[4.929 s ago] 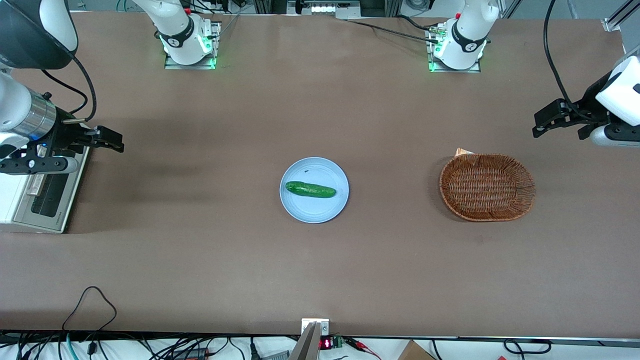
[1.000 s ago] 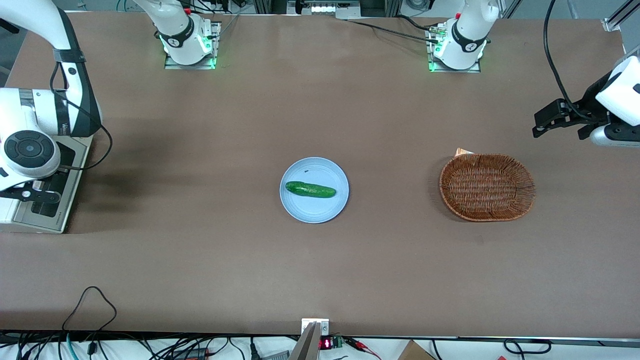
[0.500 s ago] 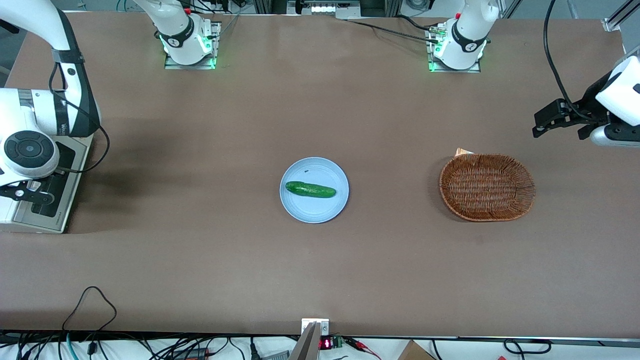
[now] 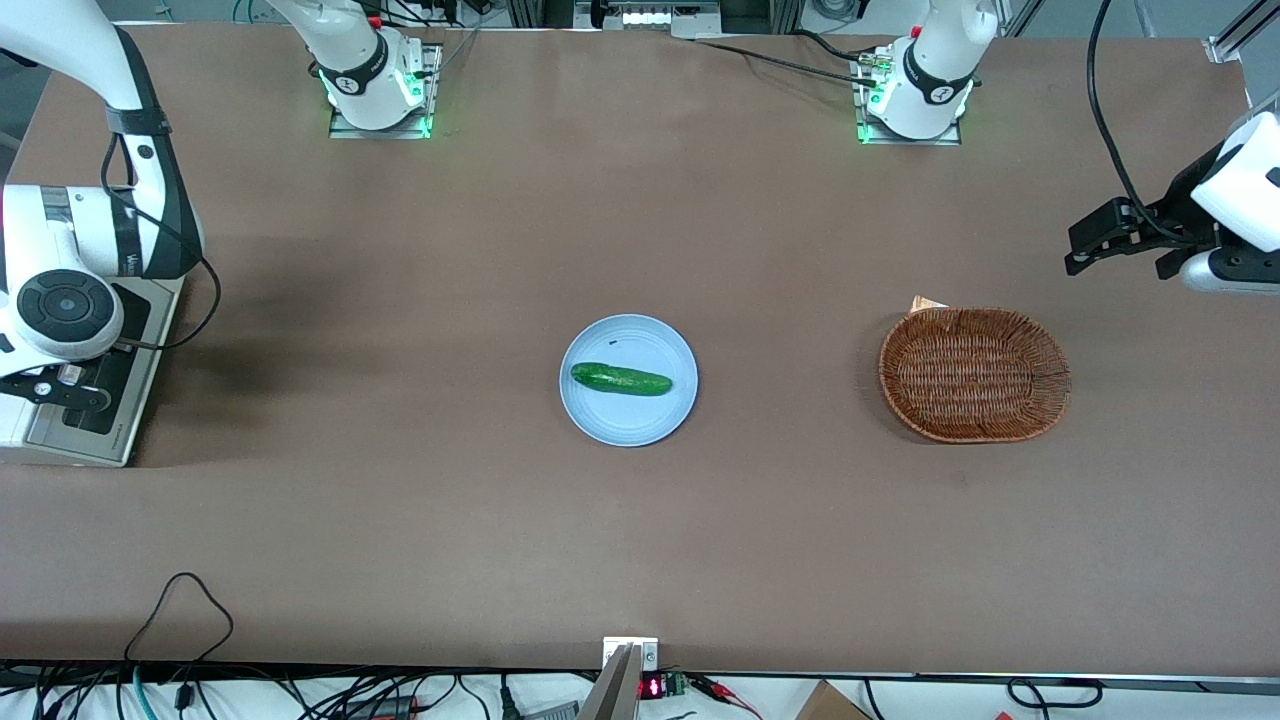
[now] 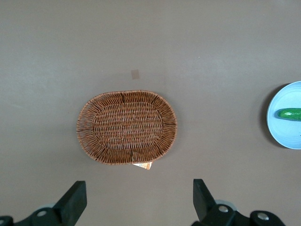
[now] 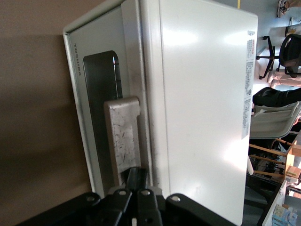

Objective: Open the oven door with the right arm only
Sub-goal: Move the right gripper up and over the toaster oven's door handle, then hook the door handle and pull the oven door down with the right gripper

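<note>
The cream-white oven [image 4: 20, 425] stands at the working arm's end of the table, its door [image 4: 100, 385] facing the plate. The right arm [image 4: 65, 300] hangs over it and hides much of it. In the right wrist view the oven door [image 6: 96, 101] with its dark window lies flat against the oven body [image 6: 202, 108], looking closed. The silver handle [image 6: 123, 136] runs along the door's top edge. My gripper [image 6: 137, 181] is shut, with its fingertips pushed in at the end of the handle, between the handle and the door frame.
A light blue plate [image 4: 600, 420] with a cucumber [image 4: 620, 379] sits mid-table. A brown wicker basket [image 4: 975, 374] lies toward the parked arm's end, also in the left wrist view [image 5: 127, 127]. Cables trail along the table edge nearest the front camera.
Since 4.9 s ago the right arm has turned and come down over the oven. In the last second it shifted only slightly; the door has not visibly moved.
</note>
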